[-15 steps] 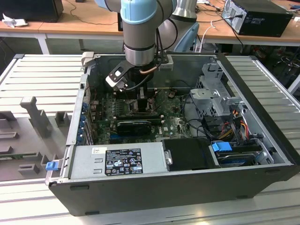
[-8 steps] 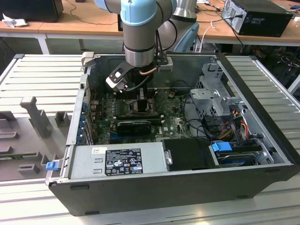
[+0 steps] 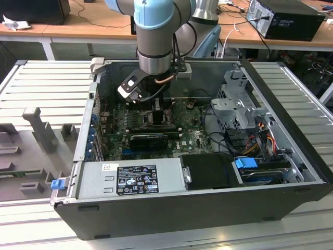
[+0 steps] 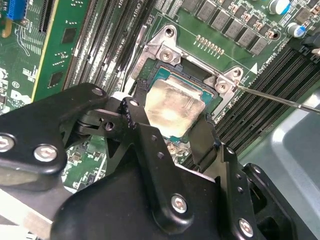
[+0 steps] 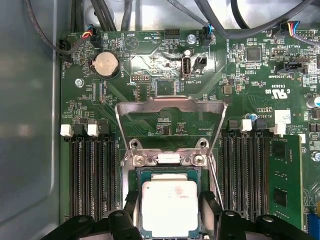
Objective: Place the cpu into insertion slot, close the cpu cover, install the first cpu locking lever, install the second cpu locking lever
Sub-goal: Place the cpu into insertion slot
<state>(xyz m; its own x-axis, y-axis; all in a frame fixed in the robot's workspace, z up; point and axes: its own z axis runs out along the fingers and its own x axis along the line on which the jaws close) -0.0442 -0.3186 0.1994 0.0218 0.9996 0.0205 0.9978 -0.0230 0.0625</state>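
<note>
The gripper (image 4: 168,120) is hovering with its jaws standing apart, seemingly not pinching; the cpu (image 5: 169,207) is lying directly between them, seated in the insertion slot (image 4: 165,47); the cpu cover (image 5: 170,102) is standing open just beyond the fingertips; closing and latching are still waiting.

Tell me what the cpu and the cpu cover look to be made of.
The cpu has a dull silver, metal-looking top with soft glare, over a green board-like base. The cpu cover seems thin bare sheet metal, probably steel, pale grey and sheened.
</note>
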